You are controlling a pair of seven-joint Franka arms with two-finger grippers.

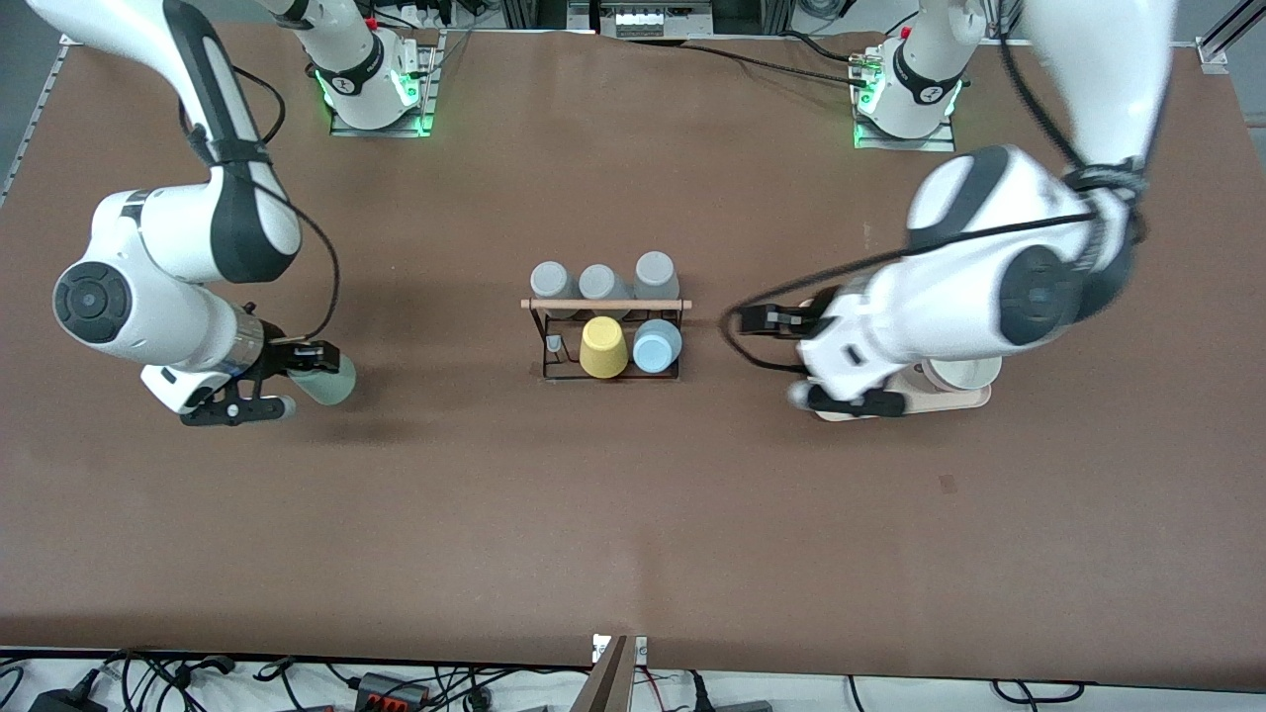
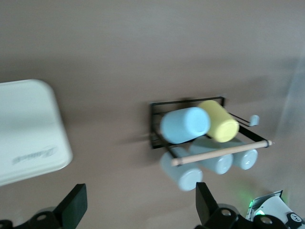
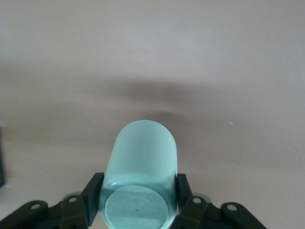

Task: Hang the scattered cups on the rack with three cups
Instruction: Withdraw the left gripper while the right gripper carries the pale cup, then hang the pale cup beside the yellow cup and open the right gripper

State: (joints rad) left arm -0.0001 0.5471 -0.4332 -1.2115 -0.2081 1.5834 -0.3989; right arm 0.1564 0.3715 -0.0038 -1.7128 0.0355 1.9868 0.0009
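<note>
Tabletop [image 1: 633, 514] carries the rack [image 1: 605, 305] at its middle; three grey cups [image 1: 599, 281], a yellow cup [image 1: 603, 347] and the light blue cup [image 1: 657, 345] sit on it. Cream tray [image 1: 954, 399], toward the left arm's end from the rack, is largely hidden by the left gripper [image 1: 846, 361], jaws wide and empty. Right gripper [image 1: 287, 381], toward the right arm's end, has jaws clamped on the sage green cup [image 1: 326, 381].

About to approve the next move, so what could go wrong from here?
The right gripper pinches only the base end of the pale sage green tapered cup, held upside down, so it may slip. The small black wire rack has one free peg beside the yellow cup, risking a bump. The left gripper, open, moves fast by the cream rectangular tray.
</note>
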